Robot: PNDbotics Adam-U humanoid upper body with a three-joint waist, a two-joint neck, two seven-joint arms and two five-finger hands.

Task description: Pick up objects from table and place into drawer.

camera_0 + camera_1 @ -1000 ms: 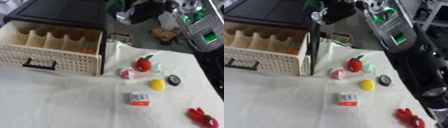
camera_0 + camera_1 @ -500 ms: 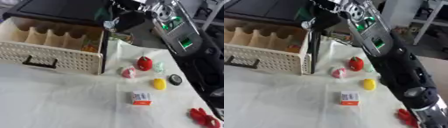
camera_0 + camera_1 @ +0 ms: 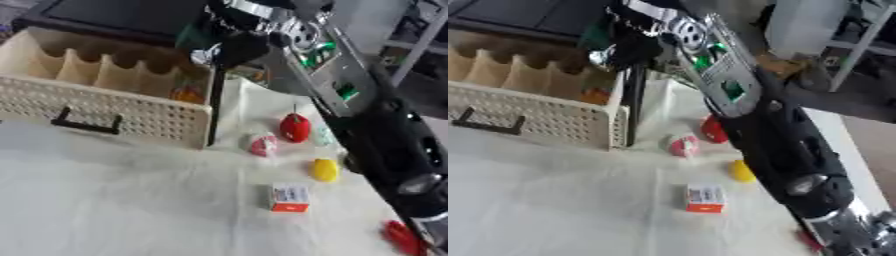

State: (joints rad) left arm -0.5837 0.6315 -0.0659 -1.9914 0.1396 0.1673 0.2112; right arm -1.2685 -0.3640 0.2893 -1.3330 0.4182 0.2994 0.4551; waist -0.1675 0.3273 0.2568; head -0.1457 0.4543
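Right robot hand [image 3: 229,47] reached over drawer [image 3: 105,107].

Readable text: none anywhere in either view.
Small box [image 3: 290,197]: white upper face over an orange-red band; its printing shows only as blurred marks.
Robot arm [image 3: 726,90]: green patches on the silver casing, with no letters or numbers legible.
Drawer [image 3: 105,108]: plain perforated front, without label or sign.

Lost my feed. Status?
Right hand over open drawer, fingers unclear. Left hand unseen. Red fruit, yellow piece, small box on table.
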